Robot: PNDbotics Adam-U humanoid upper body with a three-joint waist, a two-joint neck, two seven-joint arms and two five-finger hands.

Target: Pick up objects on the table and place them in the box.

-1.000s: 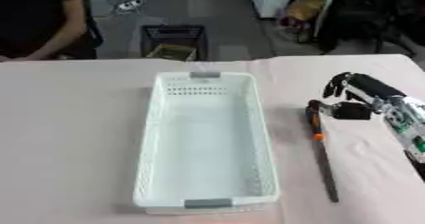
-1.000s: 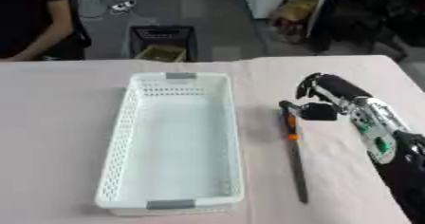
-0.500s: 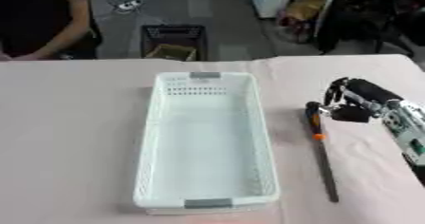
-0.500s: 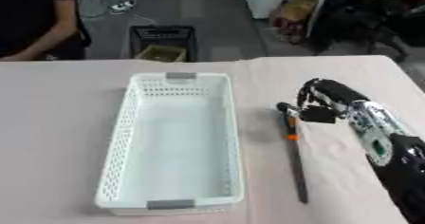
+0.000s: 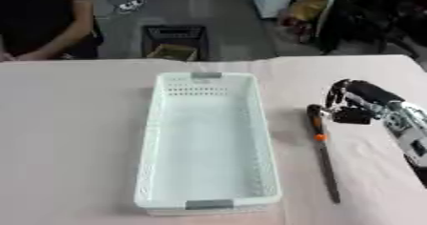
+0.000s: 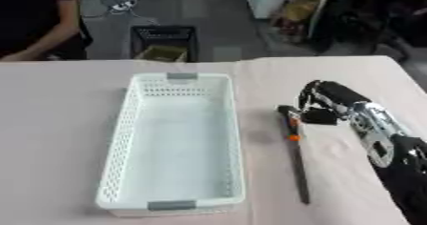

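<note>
Hard to make out: the long dark tool [image 5: 322,150] lying right of the box; only a black far end, an orange band and a thin dark shaft running toward the near edge can be told.
Cut off: the right forearm leaves the picture at the right and near-right edge; the left hand shows in neither view.
Box [image 5: 163,138]: white, perforated walls, grey clips at the far and near ends, long axis running far to near, at the middle of the table [image 5: 66,138].
Box contents: nothing visible inside, only its white floor.
Tool position: on the pinkish table, just right of the box and roughly parallel to it, apart from the box wall.
Right hand [image 6: 320,106]: reaches in from the right, fingers bent downward at the tool's far, black end.
Right hand state: fingers curled, but they do not clasp the tool, only hang above it.
</note>
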